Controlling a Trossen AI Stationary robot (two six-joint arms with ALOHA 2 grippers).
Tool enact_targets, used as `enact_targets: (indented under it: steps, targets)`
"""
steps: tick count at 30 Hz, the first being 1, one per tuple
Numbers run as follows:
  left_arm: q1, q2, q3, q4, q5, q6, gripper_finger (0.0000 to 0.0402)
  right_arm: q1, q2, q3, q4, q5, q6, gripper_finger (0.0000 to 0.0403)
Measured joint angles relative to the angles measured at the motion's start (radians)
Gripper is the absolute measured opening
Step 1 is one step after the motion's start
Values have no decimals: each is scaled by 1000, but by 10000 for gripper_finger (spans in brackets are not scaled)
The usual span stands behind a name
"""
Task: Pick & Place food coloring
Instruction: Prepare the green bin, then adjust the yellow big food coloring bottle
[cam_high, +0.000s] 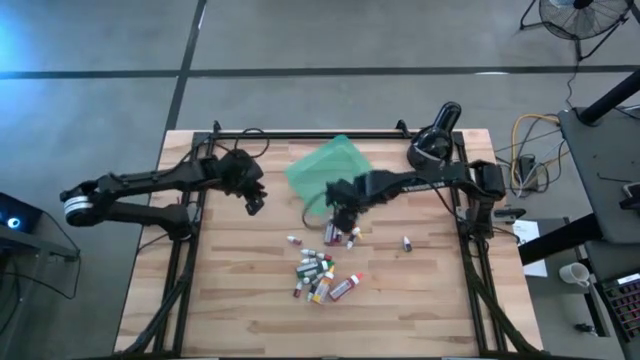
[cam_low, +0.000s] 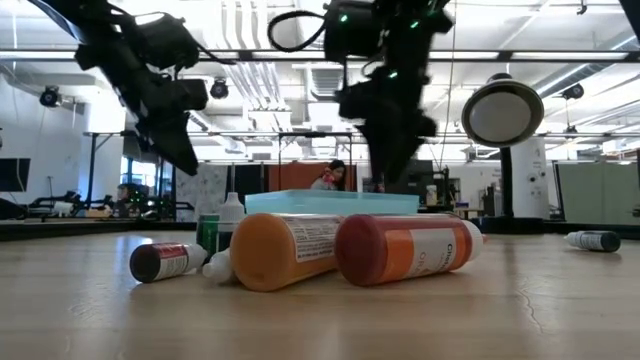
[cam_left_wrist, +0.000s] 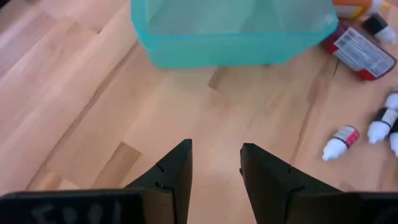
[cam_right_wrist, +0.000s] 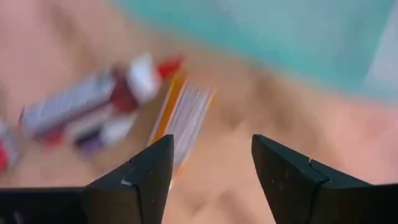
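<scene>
Orange food coloring bottle (cam_right_wrist: 182, 121) lies lengthwise just ahead of my right gripper (cam_right_wrist: 211, 168), jaws open and empty, nearer than the left gripper (cam_left_wrist: 214, 171), part-open.

A pale wooden plank counter (cam_high: 230, 300) is carrying everything. A translucent teal plastic tray (cam_high: 325, 168) is sitting near its far middle. Closer in, the food coloring bottles (cam_high: 318, 275) are lying scattered at the centre, most of them in a loose heap, with a few (cam_high: 340, 236) lying just beside the tray's near edge and one small bottle (cam_high: 408, 243) lying apart toward the right. A black round lamp-like device (cam_high: 434, 140) is standing at the far right corner.
</scene>
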Motion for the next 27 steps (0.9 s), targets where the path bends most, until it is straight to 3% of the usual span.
enact_targets:
  steps: [4, 12, 27]
  targets:
    - [-2, 0, -11, 0, 1, -20, 110, 28, 5, -51, 69, -80, 139, 210]
    - [-7, -3, -11, 1, 6, -22, 110, 41, 37, -117, 104, -123, 363, 210]
    - [-10, -2, -11, 1, 14, -25, 110, 55, 37, -199, 142, -66, 310, 210]
